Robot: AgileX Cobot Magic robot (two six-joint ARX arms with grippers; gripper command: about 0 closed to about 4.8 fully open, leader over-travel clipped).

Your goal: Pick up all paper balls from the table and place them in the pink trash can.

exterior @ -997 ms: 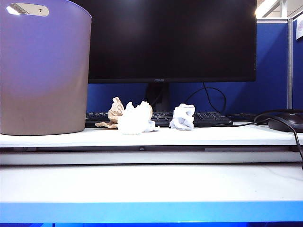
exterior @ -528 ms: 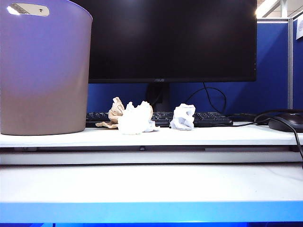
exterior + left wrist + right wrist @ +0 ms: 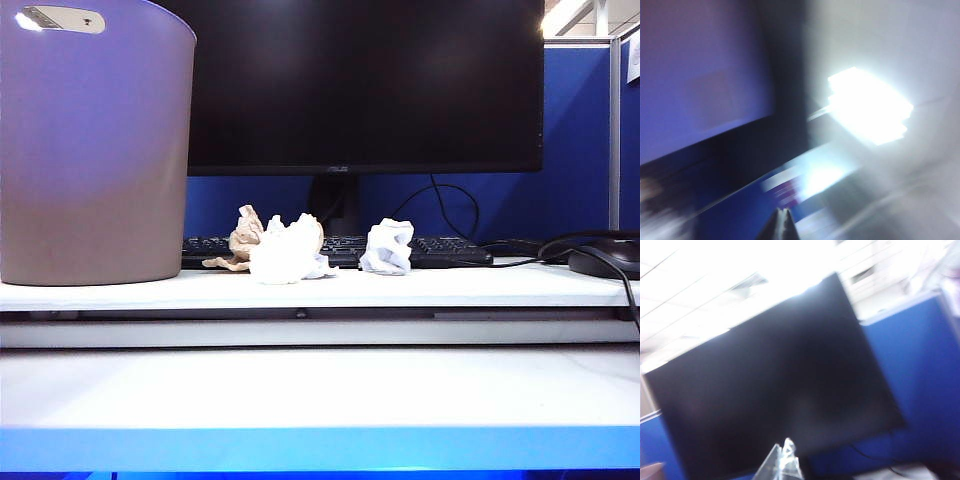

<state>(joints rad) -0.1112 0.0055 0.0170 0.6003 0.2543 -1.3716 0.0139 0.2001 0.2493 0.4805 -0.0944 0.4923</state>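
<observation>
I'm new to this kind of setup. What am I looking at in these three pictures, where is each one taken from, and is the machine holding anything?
This is a robot with two arms, each ending in a two-finger gripper. The wide picture comes from a fixed camera facing the white table. On its raised shelf stand a large purplish-pink plastic trash can and three crumpled paper balls: tan-brown, larger white, smaller bluish-white, before a black monitor and keyboard. The two blurred pictures come from cameras on the wrists. The left gripper and right gripper show only as closed fingertips, holding nothing. Neither arm appears in the wide picture.
</observation>
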